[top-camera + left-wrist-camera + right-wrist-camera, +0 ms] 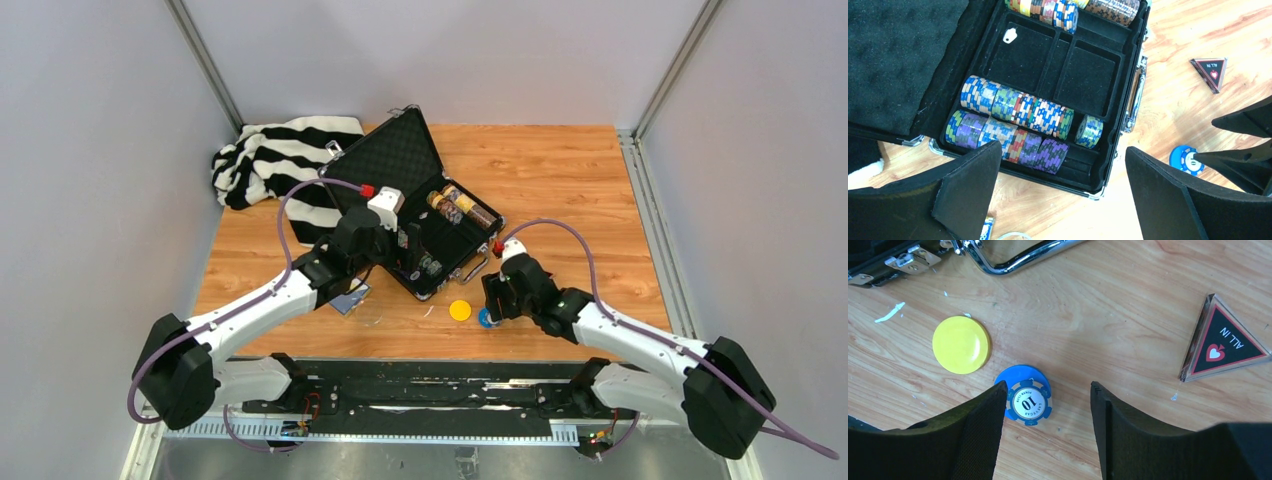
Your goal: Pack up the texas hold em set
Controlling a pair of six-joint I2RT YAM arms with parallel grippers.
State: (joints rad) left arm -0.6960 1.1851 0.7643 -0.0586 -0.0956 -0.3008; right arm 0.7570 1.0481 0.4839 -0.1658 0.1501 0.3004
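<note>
1. The open black case [420, 200] lies at the upper centre of the top view, lid back. In the left wrist view, its tray holds rows of multicoloured chips [1018, 107], and the middle compartments are bare.
2. Loose pieces lie on the wooden table [560, 180] below and right of the case. There is a yellow disc [961, 344], a blue disc [1023, 382] with what looks like a "10" chip [1029, 402] on it, and an "ALL IN" triangle [1223, 342] at the right of the right wrist view.
3. The right gripper [1048, 390] hangs low over the blue disc. Its jaws are apart and hold nothing. The left finger's tip overlaps the disc's edge, and the other finger stands clear to the right.
4. The left gripper [1063, 150] hovers at the case's lower edge, spread fully and empty.
5. The step in hand looks like picking up the blue disc and chip.
6. The next move calls for shifting left so both pieces sit between the fingers. The gripper then has to come down to the wood and close gently, since thin flat pieces slip easily. Then comes a carry to a bare compartment.
7. The striped cloth [280, 160] at the upper left is no part of the set.
</note>
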